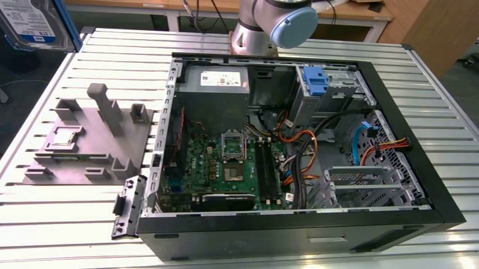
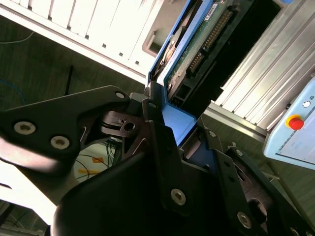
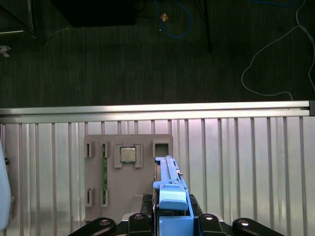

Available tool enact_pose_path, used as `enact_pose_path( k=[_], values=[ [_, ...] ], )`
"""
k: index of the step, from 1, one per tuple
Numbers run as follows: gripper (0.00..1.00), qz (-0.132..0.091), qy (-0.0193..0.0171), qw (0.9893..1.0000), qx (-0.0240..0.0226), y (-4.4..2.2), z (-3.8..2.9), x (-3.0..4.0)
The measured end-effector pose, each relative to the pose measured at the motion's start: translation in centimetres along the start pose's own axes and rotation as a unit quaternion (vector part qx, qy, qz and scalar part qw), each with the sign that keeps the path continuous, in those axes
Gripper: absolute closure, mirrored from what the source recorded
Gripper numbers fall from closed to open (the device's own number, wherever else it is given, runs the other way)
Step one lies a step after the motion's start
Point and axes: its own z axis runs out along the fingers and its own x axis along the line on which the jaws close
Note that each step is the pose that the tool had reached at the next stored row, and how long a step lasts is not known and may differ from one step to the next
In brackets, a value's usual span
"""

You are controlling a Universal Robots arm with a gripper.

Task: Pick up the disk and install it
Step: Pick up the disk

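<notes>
Since the pincer (image 3: pixel 172 216) is clamped on the disk (image 2: pixel 197 44) by its blue frame (image 3: pixel 172 194), the connectors (image 2: pixel 211 34) are free. It hangs above the surface (image 3: pixel 246 162)

Computer case (image 1: pixel 299 238) on table (image 1: pixel 441 112); parts fixture (image 1: pixel 82 151) and, aloft, disk (image 1: pixel 33 22) at the exterior view's left; arm base (image 1: pixel 250 39) behind.
</notes>
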Motion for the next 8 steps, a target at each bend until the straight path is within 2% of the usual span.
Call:
enact_pose_path(
  k=[8],
  values=[
    [0.63,0.0,0.0,1.0,0.0,0.0,-0.16,0.0]
  ],
)
